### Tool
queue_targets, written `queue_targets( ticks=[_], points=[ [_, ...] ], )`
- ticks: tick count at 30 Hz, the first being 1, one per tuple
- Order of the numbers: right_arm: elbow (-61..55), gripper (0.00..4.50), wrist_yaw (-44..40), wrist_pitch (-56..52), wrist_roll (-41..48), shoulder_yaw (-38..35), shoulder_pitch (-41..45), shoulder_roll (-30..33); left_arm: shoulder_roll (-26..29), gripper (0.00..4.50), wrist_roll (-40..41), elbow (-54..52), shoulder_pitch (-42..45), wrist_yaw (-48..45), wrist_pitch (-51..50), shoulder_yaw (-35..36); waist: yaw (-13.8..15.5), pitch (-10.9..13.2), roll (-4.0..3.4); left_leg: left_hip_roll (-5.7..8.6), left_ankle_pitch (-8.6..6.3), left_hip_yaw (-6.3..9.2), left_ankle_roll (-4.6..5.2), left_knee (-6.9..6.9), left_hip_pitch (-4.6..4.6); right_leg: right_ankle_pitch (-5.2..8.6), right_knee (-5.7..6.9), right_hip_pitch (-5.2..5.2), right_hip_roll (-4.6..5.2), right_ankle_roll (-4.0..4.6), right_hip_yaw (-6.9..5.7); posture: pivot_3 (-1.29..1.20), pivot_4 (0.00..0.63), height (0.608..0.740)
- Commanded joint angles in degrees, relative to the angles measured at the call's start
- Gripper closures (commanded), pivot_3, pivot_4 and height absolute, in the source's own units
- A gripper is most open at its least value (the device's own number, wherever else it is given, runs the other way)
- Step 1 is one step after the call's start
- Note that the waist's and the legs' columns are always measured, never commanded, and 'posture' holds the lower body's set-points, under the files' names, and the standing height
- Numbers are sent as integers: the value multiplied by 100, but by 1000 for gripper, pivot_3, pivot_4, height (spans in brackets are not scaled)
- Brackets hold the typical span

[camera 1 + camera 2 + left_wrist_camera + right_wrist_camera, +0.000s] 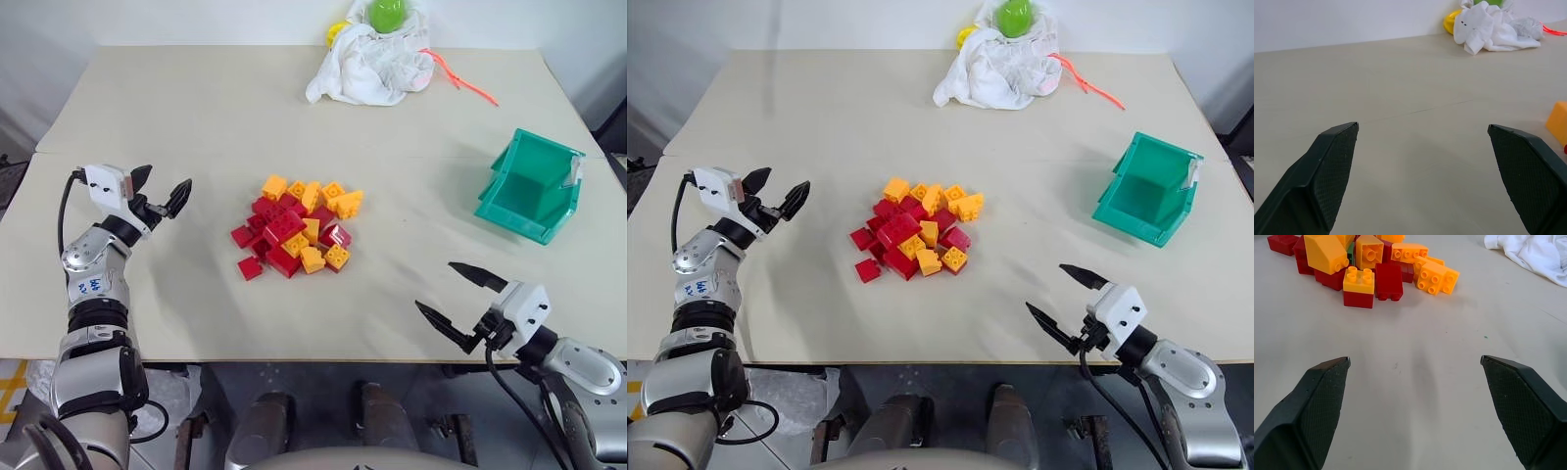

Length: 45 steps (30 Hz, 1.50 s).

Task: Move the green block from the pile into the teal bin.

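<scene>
Green block (1350, 253) is nearly buried: just a sliver shows between orange bricks in the pile (297, 227) mid-desk. Teal bin (530, 187) sits near the desk's right edge, well apart from the pile. Right tool (460, 297) hangs at the front edge, fingers spread wide, empty; left tool (160, 190) near the left edge, also spread, empty. Judgement: right arm is better placed. Come in low, nudge covering orange bricks aside first, then pinch the green one by its flat sides, not studs.
</scene>
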<state>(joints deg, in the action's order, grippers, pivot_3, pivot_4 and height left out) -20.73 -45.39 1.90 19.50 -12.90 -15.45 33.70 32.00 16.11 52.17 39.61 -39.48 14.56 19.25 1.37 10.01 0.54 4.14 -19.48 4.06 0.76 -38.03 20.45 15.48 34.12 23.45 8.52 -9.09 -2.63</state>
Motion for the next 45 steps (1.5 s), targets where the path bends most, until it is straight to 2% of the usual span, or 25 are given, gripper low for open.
queue_targets(
  ticks=[1,13,17,20,24,27,31,33,38,39,45],
  points=[
    [-176,16,-85,-189,258,-68,34,94,81,0,118,-181,20,182,36,165,-1,0,0,0,0,0,0,0,0,0,0,0,0,0,0,0,150,740],
    [-646,16,46,-1207,486,32,436,311,145,0,354,-823,-225,-736,-437,22,-17,0,-1,-2,0,-1,0,-5,1,0,3,1,1,1,1,0,150,740],
    [-1199,16,407,-2267,935,162,1022,404,291,0,568,-1036,-366,-1517,-601,32,-33,1,-2,-5,0,-1,0,-10,1,-2,6,2,0,3,1,0,150,740],
    [-1453,16,577,-2557,765,440,1320,418,483,0,520,-1130,-553,-2010,-550,-52,-26,1,-2,-30,-1,0,-2,-15,3,-4,9,3,-1,7,-1,0,150,740],
    [-1694,16,883,-3225,853,738,1841,418,481,0,1132,-1446,-792,-3284,-615,75,-18,1,-2,-30,-3,0,1,-15,8,-4,4,4,2,8,-1,0,150,740],
    [-1813,586,1076,-3884,931,1036,2312,441,575,0,1377,-1628,-1004,-4126,-678,37,-11,1,-2,-32,-4,3,3,-21,15,-6,-1,7,2,8,-2,0,150,740],
    [-1605,1917,1404,-4625,767,1783,3242,135,672,0,1764,-1843,-1243,-5120,-887,-69,-23,1,-3,-34,-4,5,2,-20,20,-6,-2,12,1,10,-7,0,150,740],
    [-1401,2587,1581,-4913,684,2196,3817,-200,867,0,2089,-2113,-1551,-5284,-763,-429,-146,2,-4,-39,-4,4,2,-22,21,-8,-1,14,-1,13,-5,0,150,740],
    [-926,4278,1935,-5371,586,2792,4742,-1115,1283,0,2624,-2313,-1888,-5302,-466,-1085,-172,3,-10,-52,-6,5,-8,-14,24,-6,6,29,-10,24,-3,0,150,740],
    [-747,4479,2043,-5433,521,2935,4964,-1388,1361,0,2650,-2275,-1915,-5302,-361,-1213,-174,4,-11,-52,-6,5,-8,-14,26,-6,7,33,-10,25,-4,0,150,740],
    [382,4479,2454,-5417,32,3513,5822,-2600,1277,0,2455,-1605,-1543,-5302,159,-1223,-224,3,-13,-40,-4,1,-12,-33,80,-11,78,109,-8,39,-9,0,150,740]
  ],
)
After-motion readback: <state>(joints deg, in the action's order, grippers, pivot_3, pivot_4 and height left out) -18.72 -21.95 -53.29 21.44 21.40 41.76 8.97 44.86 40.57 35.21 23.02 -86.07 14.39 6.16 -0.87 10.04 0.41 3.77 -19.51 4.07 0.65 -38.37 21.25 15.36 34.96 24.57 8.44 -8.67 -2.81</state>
